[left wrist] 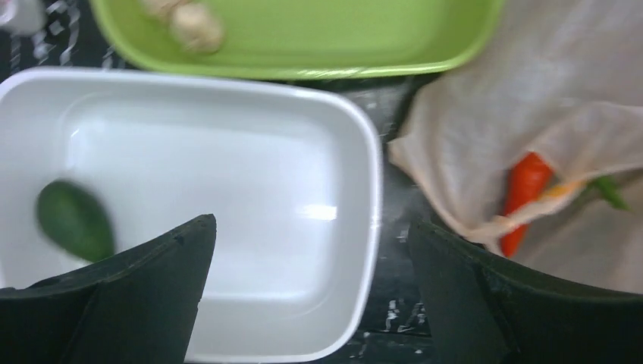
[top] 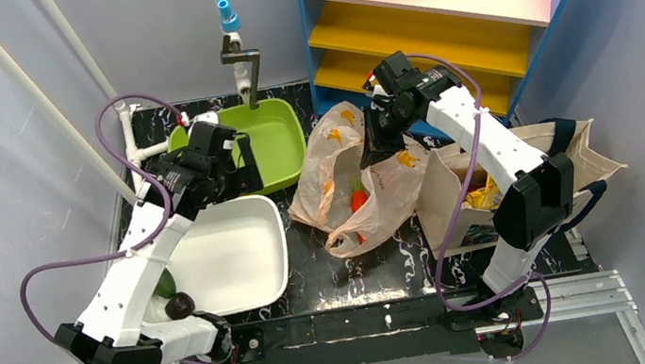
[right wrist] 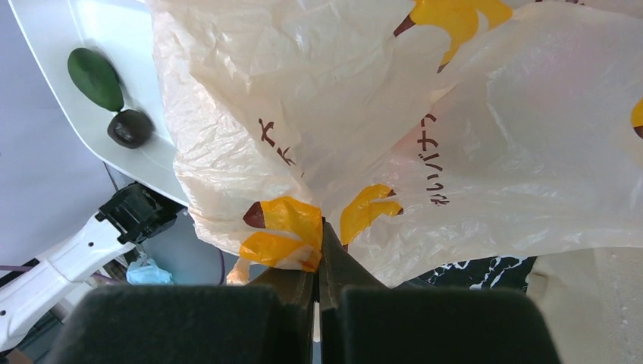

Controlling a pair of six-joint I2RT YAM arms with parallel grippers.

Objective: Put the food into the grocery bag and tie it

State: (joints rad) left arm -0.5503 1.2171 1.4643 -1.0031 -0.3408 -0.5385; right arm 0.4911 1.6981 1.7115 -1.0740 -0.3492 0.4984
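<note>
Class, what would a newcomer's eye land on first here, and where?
The banana-printed grocery bag at mid-table stands out, pinched by the shut right gripper, with an orange-red vegetable showing inside it. Left of it, a white tub holds a dark green fruit and a dark brown ball, near the open left gripper.
</note>
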